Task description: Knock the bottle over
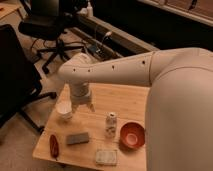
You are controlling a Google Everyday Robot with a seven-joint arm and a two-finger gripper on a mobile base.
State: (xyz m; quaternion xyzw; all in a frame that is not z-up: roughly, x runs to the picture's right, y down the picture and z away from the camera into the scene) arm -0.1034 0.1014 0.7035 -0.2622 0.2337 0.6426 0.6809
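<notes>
The bottle (110,125) is small and whitish with a pale cap and a speckled label. It stands upright on the wooden table (127,100), just left of the red-orange bowl (132,135). My gripper (83,105) hangs below the white arm over the table's left part, between the white cup (64,109) and the bottle. It is a short way to the bottle's upper left and apart from it.
A grey block (78,138), a red object (53,145) and a pale sponge-like pad (106,157) lie near the table's front edge. Black office chairs (47,25) stand at the back left, and a dark chair (15,75) sits close on the left.
</notes>
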